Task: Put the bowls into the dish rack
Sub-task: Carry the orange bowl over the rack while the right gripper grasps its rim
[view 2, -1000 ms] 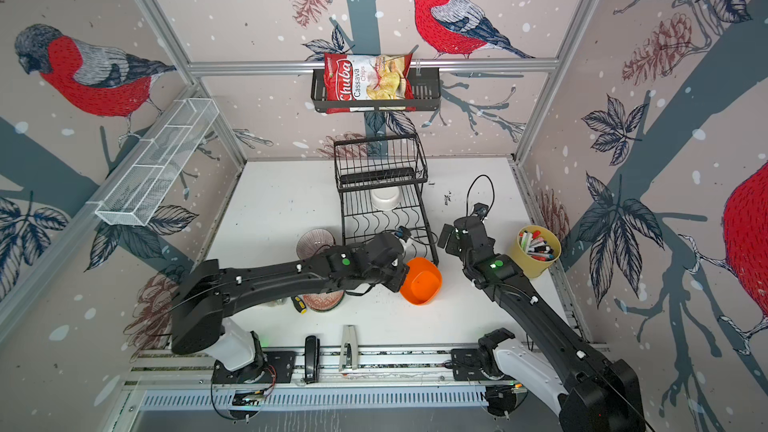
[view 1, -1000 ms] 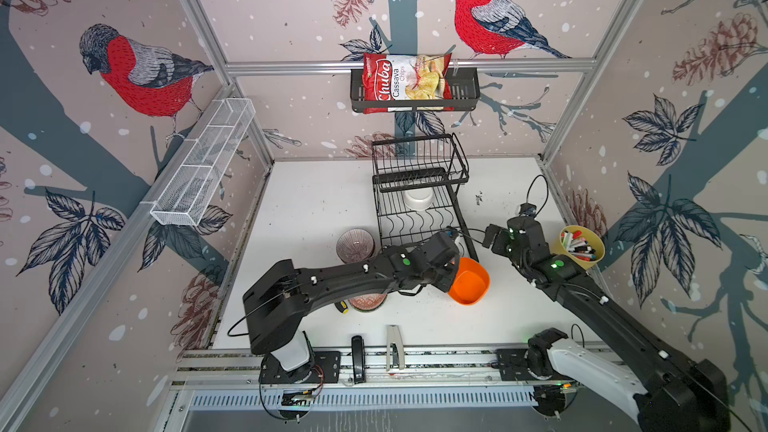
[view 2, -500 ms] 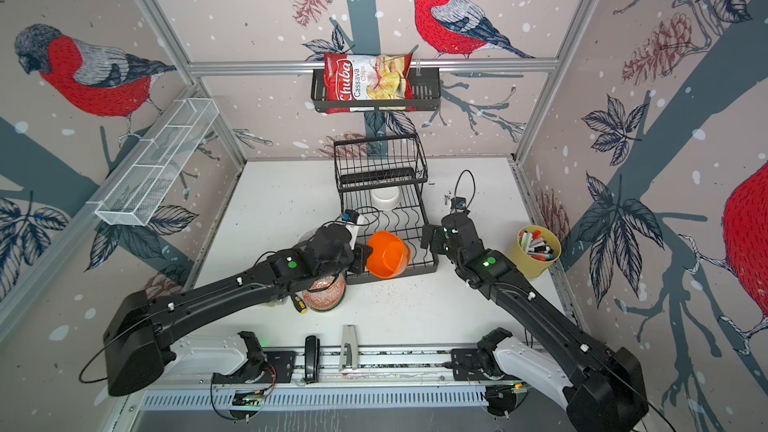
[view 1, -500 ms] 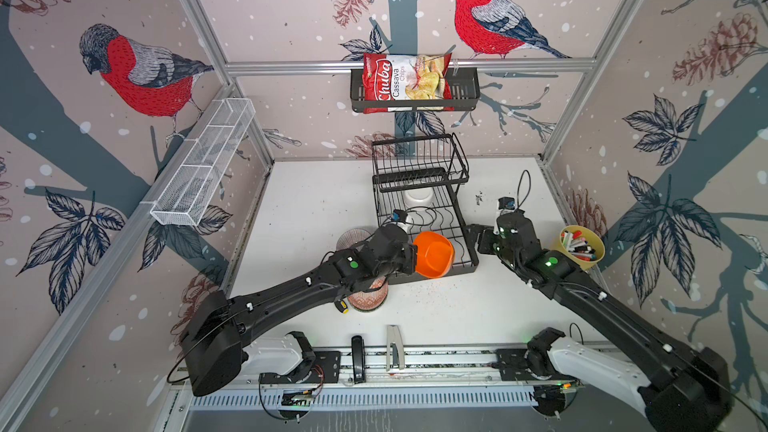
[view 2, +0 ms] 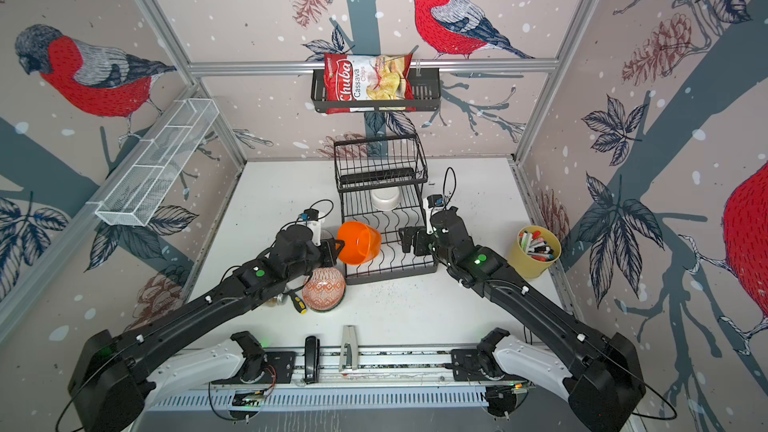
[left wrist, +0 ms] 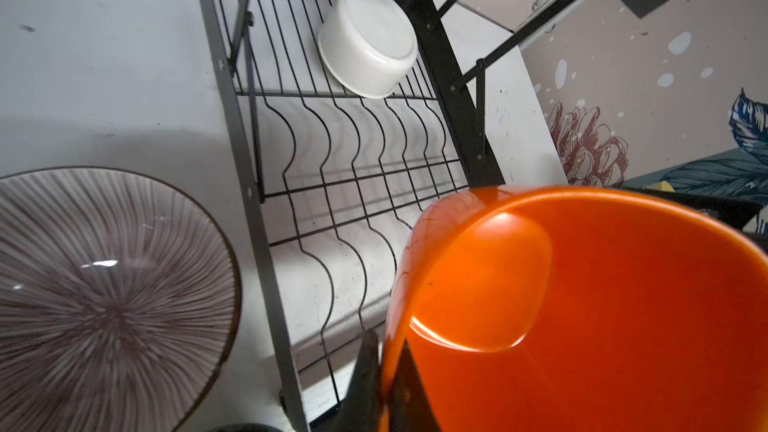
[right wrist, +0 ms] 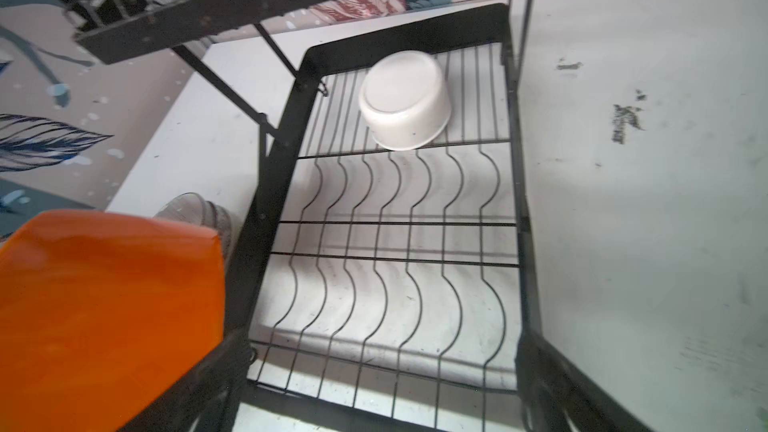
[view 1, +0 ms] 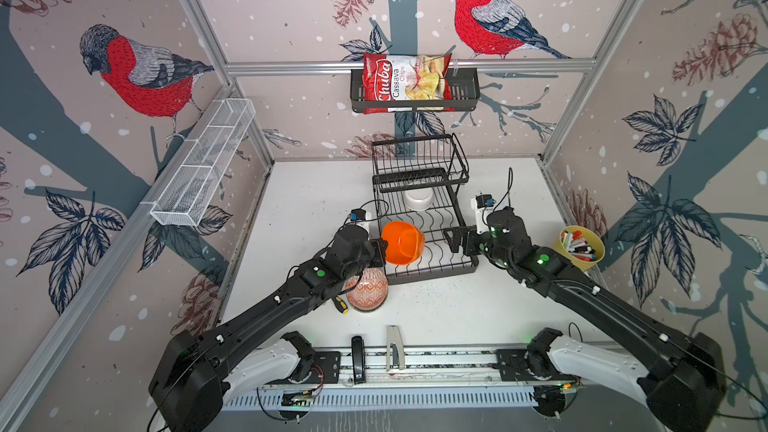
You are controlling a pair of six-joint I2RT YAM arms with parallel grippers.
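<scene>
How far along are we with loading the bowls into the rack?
Done: one white bowl sits upside down at the back of the dish rack. In hand: the left gripper is shut on the orange bowl, tilted over the rack's left side, not yet released; the right gripper is open at its right edge. Left: the orange-patterned bowl and the mauve striped bowl, both on the table beside the rack.

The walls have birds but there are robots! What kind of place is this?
Probably a robot practice booth: two arms on a rail, a dish rack, bird-wallpaper panels in metal frames.
</scene>
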